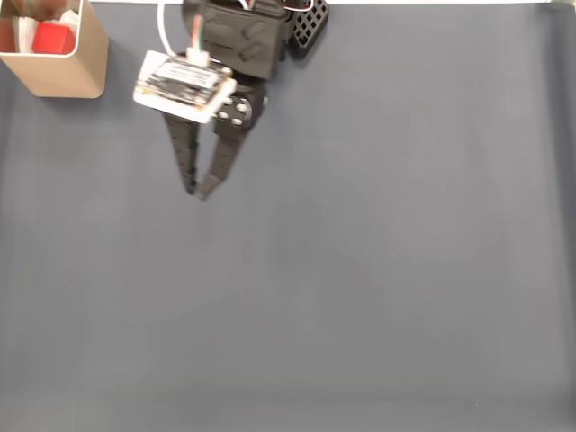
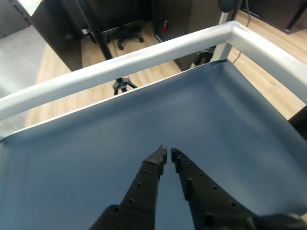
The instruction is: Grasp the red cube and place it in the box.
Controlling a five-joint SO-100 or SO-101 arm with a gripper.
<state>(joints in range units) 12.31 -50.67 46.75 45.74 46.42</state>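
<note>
**Red cube sits in the box, arm hangs over bare mat**

In the upper left corner of the fixed view stands the box (image 1: 63, 76), a tan open-top container with rounded corners, cut off by the top and left edges of the frame. Inside it, against the pale inner wall, lies the red cube (image 1: 53, 39), its bright top face plainly showing. Beside the cube, further into the corner, there is some white stuff (image 1: 36, 11) with another reddish patch at the very edge; what that is cannot be made out.

Just right of the box, at the top centre-left of the same view, the black arm reaches down the frame. A pale circuit board (image 1: 184, 85) with a white cable rides on its wrist. The gripper (image 1: 196, 191) points toward the lower part of the picture, apart from the box, its two dark fingers nearly pressed together at the tips, with nothing between them.

The wrist view shows the same: the fingertips (image 2: 159, 154) almost meet at the lower centre of the frame, with only a sliver of gap, over the grey-blue mat (image 2: 86, 158). A silvery rail (image 2: 144, 50) borders the mat across the upper part of that view, and beyond it lie a wooden floor and the base of an office chair (image 2: 125, 34).
</note>
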